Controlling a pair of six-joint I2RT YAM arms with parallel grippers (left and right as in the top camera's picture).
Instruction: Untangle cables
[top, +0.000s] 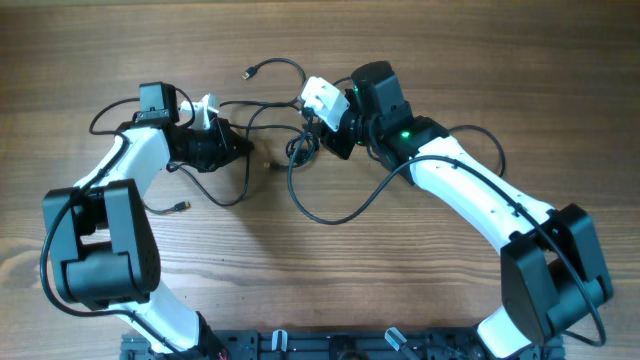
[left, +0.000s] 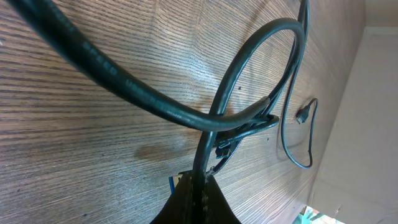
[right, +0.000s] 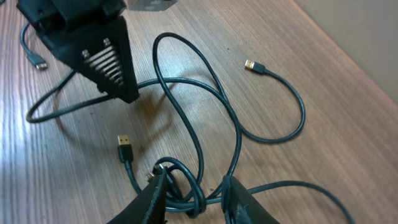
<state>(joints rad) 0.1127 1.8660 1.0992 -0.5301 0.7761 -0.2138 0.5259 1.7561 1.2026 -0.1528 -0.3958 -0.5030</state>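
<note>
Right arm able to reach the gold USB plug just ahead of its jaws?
Probably yes: the plug lies on bare table close ahead of the right gripper, nothing over it. The jaws are open and empty, so nothing would need dropping first.

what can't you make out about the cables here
- overhead: the knot of cables is partly under the right gripper
- left wrist: the left fingers are a dark blur cut by the bottom edge
- right wrist: cables run off the bottom edge between the right fingers
</note>
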